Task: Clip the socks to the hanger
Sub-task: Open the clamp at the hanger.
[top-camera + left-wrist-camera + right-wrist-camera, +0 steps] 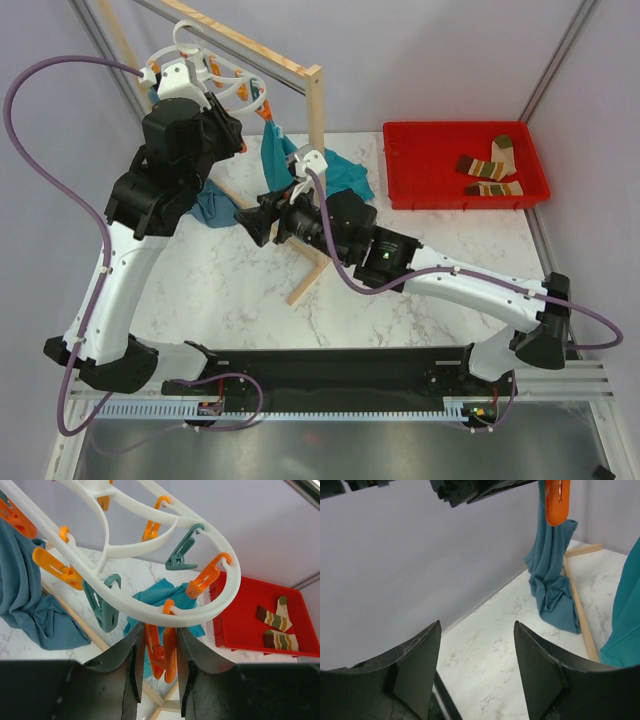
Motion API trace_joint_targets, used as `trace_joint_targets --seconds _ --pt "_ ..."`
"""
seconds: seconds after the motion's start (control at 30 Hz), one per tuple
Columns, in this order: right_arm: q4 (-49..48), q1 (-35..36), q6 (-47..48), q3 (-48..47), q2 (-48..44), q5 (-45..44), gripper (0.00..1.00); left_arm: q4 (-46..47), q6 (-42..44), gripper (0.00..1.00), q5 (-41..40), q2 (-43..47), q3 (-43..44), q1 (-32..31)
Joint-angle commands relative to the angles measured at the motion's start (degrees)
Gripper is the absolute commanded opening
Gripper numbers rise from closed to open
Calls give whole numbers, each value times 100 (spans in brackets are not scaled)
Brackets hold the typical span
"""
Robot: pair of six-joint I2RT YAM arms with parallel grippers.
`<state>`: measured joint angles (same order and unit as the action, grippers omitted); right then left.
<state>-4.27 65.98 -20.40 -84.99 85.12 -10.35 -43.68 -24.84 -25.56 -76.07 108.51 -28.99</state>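
1. The left gripper [160,632] is held up at the hanger [142,614], just under its lowest ring. The orange clip [161,657] hanging there is taken between the fingers. In the wrist view the clip appears to be pinched on both flanks, though whether its mouth is sprung apart cannot be made out.
2. The right gripper [476,625] is poised below the hanger and a little to its right. Its fingers are spread wide with nothing held between them, and teal cloth [552,575], an orange clip and the wooden rack are seen beyond.
3. The socks [495,188] are found well apart from the hanger, far off to its right, laid flat in the red tray [430,200]. Neither is touched by anything.
4. Now the relation that counts: from the hanger, the socks lie on the right arm's side. The free right gripper is placed between hanger and socks, so it is judged the nearer one for the pick.
5. The sock nearer the tray's front wall is laid with its long axis running roughly away from the hanger, left to right. The other is bent at the heel and set askew behind it.
6. A grasp across the front sock's width is called for, then a carry back to the hanger, where the clip is held ready.
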Motion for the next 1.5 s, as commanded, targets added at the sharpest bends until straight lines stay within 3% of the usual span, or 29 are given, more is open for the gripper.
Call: trace_joint_targets --seconds 0.0,0.13,0.63,1.33,1.37,1.47 --pt "-1109 73 502 -220 179 -889 68 -114 -267 2 429 31 232 113" --pt "-1629 73 870 -333 706 -1373 59 -176 -276 2 561 101 206 244" --pt "-2104 -14 1645 -1652 1911 -2252 52 -237 -328 2 1018 295 109 746" --pt "-2201 -515 1170 -1977 2281 -1180 42 -202 -610 2 1440 163 135 808" --pt "-2201 -524 1170 -1995 2307 -1171 40 -211 -601 2 1440 172 127 808" --pt "-2183 -524 1135 -2039 2333 -1188 8 -211 -592 2 1414 181 91 808"
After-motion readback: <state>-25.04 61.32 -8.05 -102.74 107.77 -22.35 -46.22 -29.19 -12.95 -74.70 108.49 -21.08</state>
